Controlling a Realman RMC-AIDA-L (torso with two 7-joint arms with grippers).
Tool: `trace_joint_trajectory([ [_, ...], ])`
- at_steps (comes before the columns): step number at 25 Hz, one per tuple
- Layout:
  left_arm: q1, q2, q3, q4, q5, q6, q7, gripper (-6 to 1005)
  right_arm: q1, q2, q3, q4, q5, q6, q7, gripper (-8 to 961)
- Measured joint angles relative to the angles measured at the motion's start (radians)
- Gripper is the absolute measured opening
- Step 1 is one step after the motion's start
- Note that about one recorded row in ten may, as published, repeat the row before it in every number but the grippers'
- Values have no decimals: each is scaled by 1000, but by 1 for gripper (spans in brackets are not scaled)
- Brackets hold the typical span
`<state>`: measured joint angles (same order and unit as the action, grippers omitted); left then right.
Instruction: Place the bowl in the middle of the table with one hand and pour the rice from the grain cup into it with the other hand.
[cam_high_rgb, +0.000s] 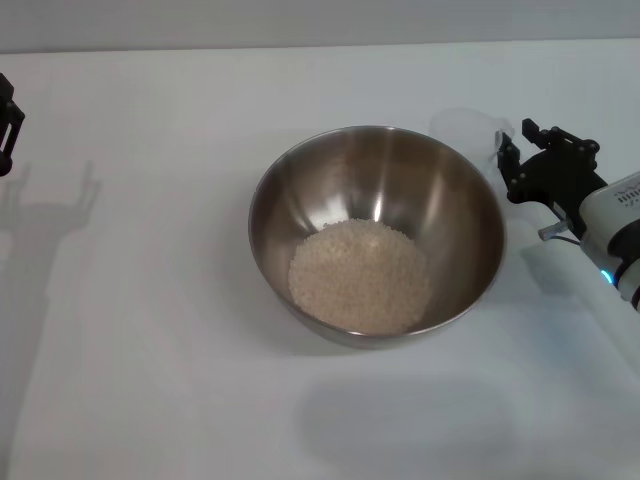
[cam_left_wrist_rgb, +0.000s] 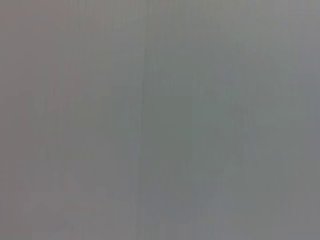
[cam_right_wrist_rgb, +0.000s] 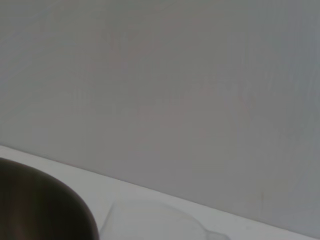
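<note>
The steel bowl (cam_high_rgb: 470, 235) stands in the middle of the white table (cam_high_rgb: 150, 330), and its dark rim shows in the right wrist view (cam_right_wrist_rgb: 45, 205). A mound of pale rice (cam_high_rgb: 360, 275) lies in its bottom. The clear grain cup (cam_high_rgb: 462, 130) looks empty and sits upright just past the bowl's far right rim; its faint rim also shows in the right wrist view (cam_right_wrist_rgb: 150, 217). My right gripper (cam_high_rgb: 508, 162) is starting to open at the cup's right side. My left gripper (cam_high_rgb: 6, 125) hangs at the far left edge, partly cut off, and its shadow shows two fingers spread apart.
The left gripper's shadow (cam_high_rgb: 55, 205) falls on the table at the left. A grey wall (cam_right_wrist_rgb: 175, 90) rises behind the table's far edge. The left wrist view holds only a plain grey surface (cam_left_wrist_rgb: 160, 120).
</note>
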<state>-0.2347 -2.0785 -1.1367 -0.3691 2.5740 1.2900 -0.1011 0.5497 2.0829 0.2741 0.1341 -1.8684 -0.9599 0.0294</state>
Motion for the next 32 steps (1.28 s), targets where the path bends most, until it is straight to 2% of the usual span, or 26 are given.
trace_joint_trajectory([
  [4, -1, 0, 0, 2, 0, 0, 0, 792, -18, 1, -5, 17, 0, -26, -2, 154],
  [6, 2, 0, 1, 2, 0, 0, 0, 792, -45, 1, -4, 33, 0, -61, -3, 404],
  [11, 3, 0, 2, 4, 0, 0, 0, 792, -100, 1, -1, 51, 1, -119, -3, 514],
  [14, 1, 0, 3, 7, 0, 0, 0, 792, -127, 1, -1, 57, 2, -159, -3, 514],
  [18, 1, 0, 3, 7, 0, 0, 0, 793, -210, -1, 11, 75, 11, -326, -2, 514],
  [19, 1, 0, 3, 7, 0, 0, 0, 793, -210, -1, 11, 75, 11, -326, -2, 515],
  [21, 2, 0, 3, 7, 0, 0, 0, 793, -262, 1, 51, 79, 13, -442, 2, 515],
  [22, 2, 0, 3, 7, 0, 0, 0, 793, -262, 1, 51, 79, 13, -442, 2, 515],
  [26, 7, 0, 3, 7, 0, 0, 0, 793, -342, 1, 132, 99, 13, -624, 3, 515],
  [32, 8, 0, 3, 11, 0, 0, 0, 793, -374, 3, 174, 103, 14, -686, 4, 742],
])
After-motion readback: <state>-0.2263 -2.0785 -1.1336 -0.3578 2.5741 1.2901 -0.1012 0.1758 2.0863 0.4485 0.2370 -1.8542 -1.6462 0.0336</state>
